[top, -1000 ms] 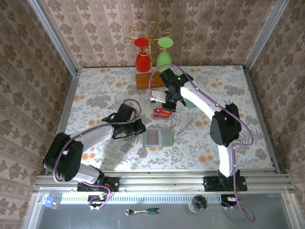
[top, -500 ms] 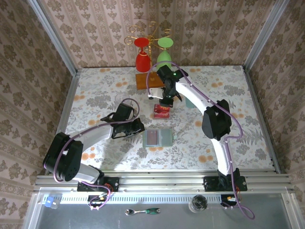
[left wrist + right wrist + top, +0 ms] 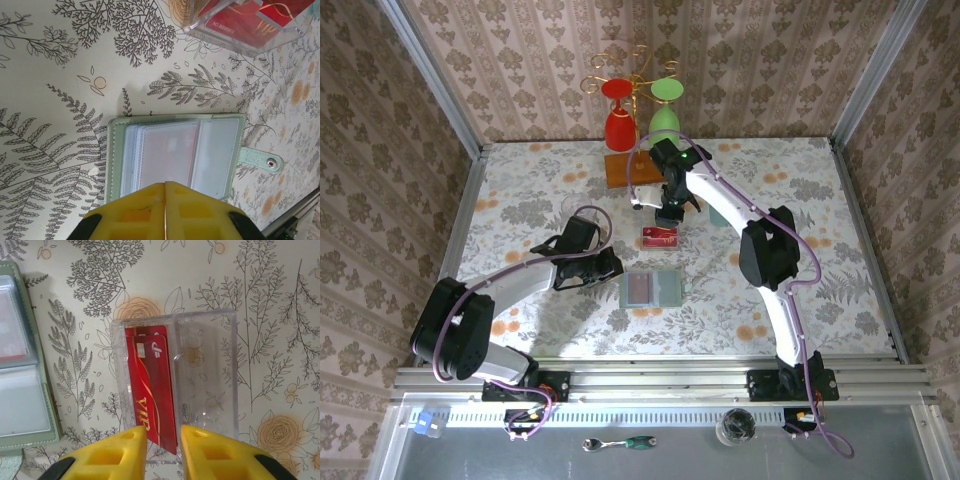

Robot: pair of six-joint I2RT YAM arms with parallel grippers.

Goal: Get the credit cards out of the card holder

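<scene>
Right arm has tucked its elbow in and the right gripper [image 3: 163,435] has backed off toward the far side of the clear tray [image 3: 210,385]. Its jaws stand slightly apart with nothing between them, so this looks like a drop-off just finished. Two red credit cards [image 3: 152,385] lie stacked in one of the tray's two compartments. The card holder [image 3: 175,155] lies open and flat on the table [image 3: 520,200], just nearside of the tray, with a reddish card [image 3: 167,150] behind a clear sleeve. Left gripper [image 3: 165,186] hasn't budged: pinched shut, empty, at the wallet's edge, contact unclear. Next, as I read it: right goes back to the wallet for a clean pinch on that thin card edge, left pinning the wallet.
</scene>
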